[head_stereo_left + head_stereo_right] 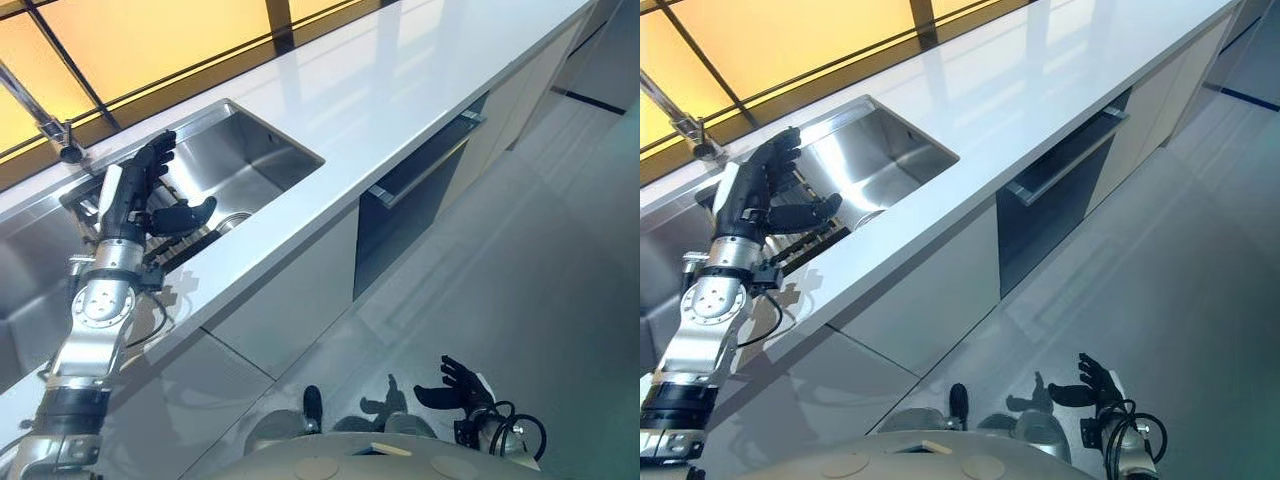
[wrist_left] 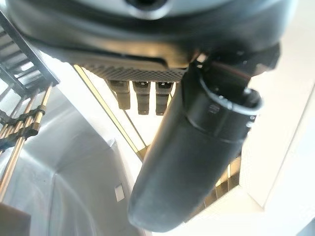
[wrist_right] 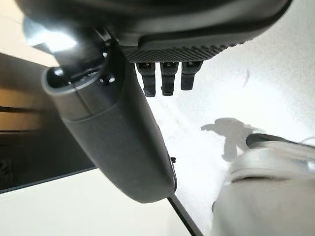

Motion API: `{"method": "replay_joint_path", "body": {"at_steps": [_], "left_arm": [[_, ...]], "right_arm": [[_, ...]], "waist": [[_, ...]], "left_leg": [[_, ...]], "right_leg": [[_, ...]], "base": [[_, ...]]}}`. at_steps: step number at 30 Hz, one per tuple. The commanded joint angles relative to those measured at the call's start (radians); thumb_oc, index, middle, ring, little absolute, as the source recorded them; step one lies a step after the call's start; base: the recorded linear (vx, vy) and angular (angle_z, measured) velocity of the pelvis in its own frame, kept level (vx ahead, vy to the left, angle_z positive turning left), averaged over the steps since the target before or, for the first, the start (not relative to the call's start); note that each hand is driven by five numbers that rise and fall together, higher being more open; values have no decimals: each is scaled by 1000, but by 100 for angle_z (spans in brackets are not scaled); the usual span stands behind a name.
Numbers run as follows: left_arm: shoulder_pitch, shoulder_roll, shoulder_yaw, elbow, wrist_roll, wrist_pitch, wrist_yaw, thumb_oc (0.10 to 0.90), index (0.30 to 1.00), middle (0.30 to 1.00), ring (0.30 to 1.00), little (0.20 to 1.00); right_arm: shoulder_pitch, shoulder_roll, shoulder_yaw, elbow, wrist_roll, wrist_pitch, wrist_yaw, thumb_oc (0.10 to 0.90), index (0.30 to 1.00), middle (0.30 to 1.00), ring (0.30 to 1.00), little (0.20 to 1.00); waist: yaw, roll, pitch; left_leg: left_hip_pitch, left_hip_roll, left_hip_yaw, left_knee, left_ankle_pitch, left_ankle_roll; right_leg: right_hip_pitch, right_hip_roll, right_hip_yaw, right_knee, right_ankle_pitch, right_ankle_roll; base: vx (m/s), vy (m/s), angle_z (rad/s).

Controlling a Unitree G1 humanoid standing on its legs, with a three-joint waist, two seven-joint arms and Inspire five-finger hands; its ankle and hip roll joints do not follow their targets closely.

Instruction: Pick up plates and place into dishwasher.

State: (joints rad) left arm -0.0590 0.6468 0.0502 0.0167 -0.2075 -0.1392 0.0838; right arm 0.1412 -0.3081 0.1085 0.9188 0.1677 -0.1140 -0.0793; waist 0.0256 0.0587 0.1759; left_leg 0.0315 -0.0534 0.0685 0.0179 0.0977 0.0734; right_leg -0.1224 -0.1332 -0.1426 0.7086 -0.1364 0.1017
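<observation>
White counter [image 1: 400,90], steel sink [image 1: 240,160]; left robot hand [image 1: 150,190] spread above its rack [image 1: 185,245].

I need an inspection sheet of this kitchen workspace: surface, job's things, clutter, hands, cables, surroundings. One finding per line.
Surface: white countertop with a steel sink set in it.
Job's things: dishwasher under the counter, door shut; no plate seen; dish rack in the sink.
Clutter: nothing seen.
Hands: left hand open above the sink, holding nothing; right hand open, low above the floor.
Cables: black cables looped at the right wrist, thin ones along the left arm.
Surroundings: faucet, amber window, grey floor.
</observation>
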Motion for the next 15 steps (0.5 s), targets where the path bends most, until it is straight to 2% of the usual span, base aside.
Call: {"method": "replay_joint_path", "body": {"at_steps": [1,3,5,7,8,9,10,11,12,13,15], "left_arm": [[-111,89,46,-64,-32,-55,24,800,900,900,900,900],[-120,80,27,-40,-42,-66,28,800,900,900,900,900],[-124,71,16,-39,-37,-73,29,800,900,900,900,900],[-148,60,-9,-40,-29,-67,33,800,900,900,900,900],[-166,60,-17,-43,-24,-66,37,800,900,900,900,900],[-170,60,-22,-49,-22,-69,36,800,900,900,900,900],[-175,68,-32,-56,-35,-71,37,800,900,900,900,900],[-172,69,-37,-59,-58,-57,47,800,900,900,900,900],[-147,56,-29,-73,-39,-53,52,800,900,900,900,900],[-121,47,-15,-76,-21,-67,46,800,900,900,900,900],[-98,67,9,-82,-55,-70,29,800,900,900,900,900]], "right_arm": [[-14,-12,13,-91,14,-62,-25,800,900,900,900,900],[-9,-18,8,-72,1,-87,-8,800,900,900,900,900],[-21,-17,6,-51,3,-92,-3,800,900,900,900,900],[-50,-9,7,9,7,-108,-4,800,900,900,900,900],[-72,-7,6,43,16,-110,-1,800,900,900,900,900],[-74,-7,3,45,23,-111,-5,800,900,900,900,900],[-81,-9,5,61,51,-107,-17,800,900,900,900,900],[-86,-8,-1,60,52,-75,-17,800,900,900,900,900],[-81,-3,-2,41,43,-23,-30,800,900,900,900,900],[-77,-1,6,51,74,-16,-48,800,900,900,900,900],[-79,-7,-40,128,80,-48,-27,800,900,900,900,900]], "waist": [[-41,29,14],[-62,47,32],[-64,51,35],[-65,33,40],[-66,2,42],[-75,-14,46],[-71,-29,47],[-72,-37,52],[-60,-41,42],[-46,-46,32],[-43,-51,-4]], "left_leg": [[65,-28,-28,16,-154,47],[68,-18,-51,25,-144,46],[59,-14,-64,32,-146,45],[50,-26,-91,57,-173,47],[53,-49,-115,76,-207,38],[71,-64,-131,85,-233,29],[48,-81,-148,117,-241,21],[41,-87,-159,134,-242,27],[35,-80,-162,135,-236,27],[32,-78,-167,131,-236,15],[57,-85,-169,80,-225,-3]], "right_leg": [[-272,29,51,366,296,39],[-433,75,56,446,268,24],[-451,85,62,389,272,18],[-444,87,95,194,310,16],[-395,62,101,-81,328,17],[-329,50,69,-364,304,12],[-209,74,76,-448,254,7],[-190,81,95,-404,269,8],[-178,70,76,-406,260,3],[-130,59,58,-458,213,-1],[-12,75,69,-621,225,-4]], "base": [[93,31,36],[140,-72,31],[120,-148,28],[241,-317,30],[393,-397,44],[352,-399,56],[212,-258,85],[114,-257,131],[121,-226,132],[158,-214,73],[183,-119,7]]}}
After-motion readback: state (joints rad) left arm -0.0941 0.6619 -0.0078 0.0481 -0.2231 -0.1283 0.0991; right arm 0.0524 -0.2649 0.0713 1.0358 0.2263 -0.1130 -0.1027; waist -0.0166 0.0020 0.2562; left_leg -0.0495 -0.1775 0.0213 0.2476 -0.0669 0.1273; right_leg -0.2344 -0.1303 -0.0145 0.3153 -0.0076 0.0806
